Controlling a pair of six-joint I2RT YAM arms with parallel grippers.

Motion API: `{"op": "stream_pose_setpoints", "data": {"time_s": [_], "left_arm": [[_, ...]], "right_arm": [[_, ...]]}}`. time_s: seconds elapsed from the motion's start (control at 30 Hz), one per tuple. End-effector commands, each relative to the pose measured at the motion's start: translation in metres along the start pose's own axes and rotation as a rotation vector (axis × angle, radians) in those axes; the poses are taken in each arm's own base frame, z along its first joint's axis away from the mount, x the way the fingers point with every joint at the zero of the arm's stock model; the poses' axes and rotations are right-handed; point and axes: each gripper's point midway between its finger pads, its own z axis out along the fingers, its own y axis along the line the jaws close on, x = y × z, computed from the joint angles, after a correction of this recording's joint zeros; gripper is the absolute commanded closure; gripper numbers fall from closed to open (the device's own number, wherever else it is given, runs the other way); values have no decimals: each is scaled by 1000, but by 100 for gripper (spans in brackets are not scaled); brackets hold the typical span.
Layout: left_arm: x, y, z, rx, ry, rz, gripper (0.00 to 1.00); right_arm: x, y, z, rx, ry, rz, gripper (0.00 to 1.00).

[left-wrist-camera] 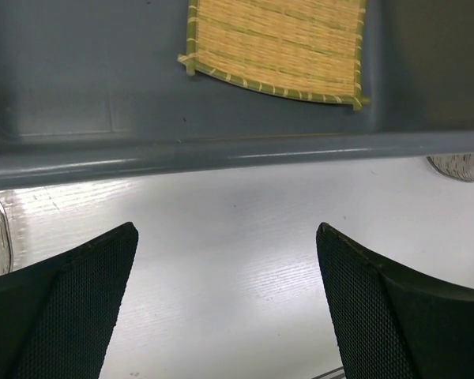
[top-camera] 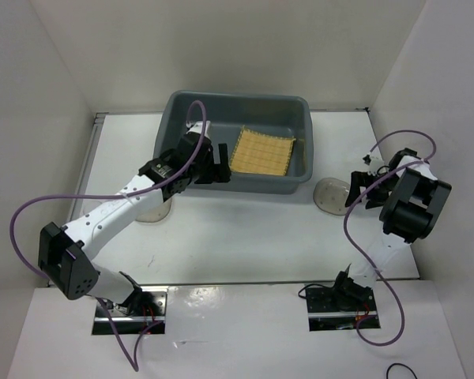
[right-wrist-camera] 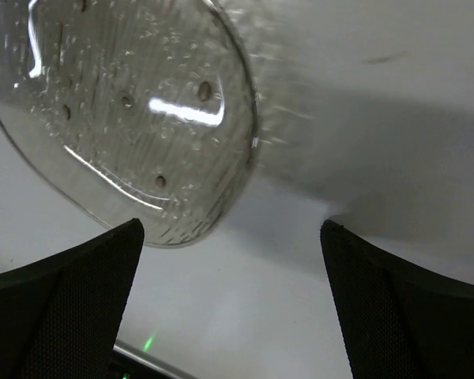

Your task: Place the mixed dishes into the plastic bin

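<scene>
From above, the plastic bin (top-camera: 238,118) sits at the far middle of the white table (top-camera: 245,237), its long axis running left to right. The woven mat (top-camera: 261,152) lies inside it, in the right half. Being square, the mat has no long axis, and its edges are turned slightly off the bin's walls. The left gripper (top-camera: 220,167) hangs at the bin's near wall, just left of the mat. The right gripper (top-camera: 355,189) is well off to the right, just beside a clear plate (top-camera: 329,195) that rests on the table outside the bin's near right corner. A second clear plate (top-camera: 152,212) shows partly under the left forearm. The left wrist view adds what the overhead cannot. The mat's slats (left-wrist-camera: 276,47) run along the bin's length, a greenish binding edges it, and its near edge bows a little. That view also shows the bin's rolled near rim (left-wrist-camera: 221,150) crossing the frame and both black fingers (left-wrist-camera: 63,308) spread wide over bare table with nothing between them. The right wrist view shows its plate (right-wrist-camera: 126,110) up close, ribbed and speckled with droplets. The right fingers (right-wrist-camera: 403,316) are also wide apart and short of the plate, gripping nothing.
</scene>
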Motion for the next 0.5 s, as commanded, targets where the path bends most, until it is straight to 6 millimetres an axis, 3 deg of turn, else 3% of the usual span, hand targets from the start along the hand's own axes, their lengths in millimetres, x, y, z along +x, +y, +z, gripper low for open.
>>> {"op": "stream_pose_setpoints", "data": {"time_s": [0.0, 0.07, 0.17, 0.2, 0.33, 0.37, 0.43, 0.47], "left_arm": [[-2, -6, -13, 28, -11, 8, 0], [11, 3, -13, 0, 35, 31, 0], [39, 24, -18, -82, 149, 72, 0], [42, 23, -23, -75, 176, 74, 0], [56, 16, -50, -20, 270, 34, 0], [61, 17, -57, -17, 294, 25, 0], [54, 9, -71, 31, 276, -3, 0], [54, 10, -77, 26, 282, -14, 0]], "right_arm": [[2, 16, 13, -95, 50, 5, 2], [10, 20, 31, -118, 109, 22, 2], [20, 20, 44, -138, 164, 51, 2], [20, 20, 44, -138, 164, 51, 2], [23, 33, 52, -161, 191, 61, 48], [21, 34, 50, -151, 179, 79, 70], [12, 31, 49, -130, 143, 92, 86], [13, 31, 49, -118, 150, 126, 100]]}}
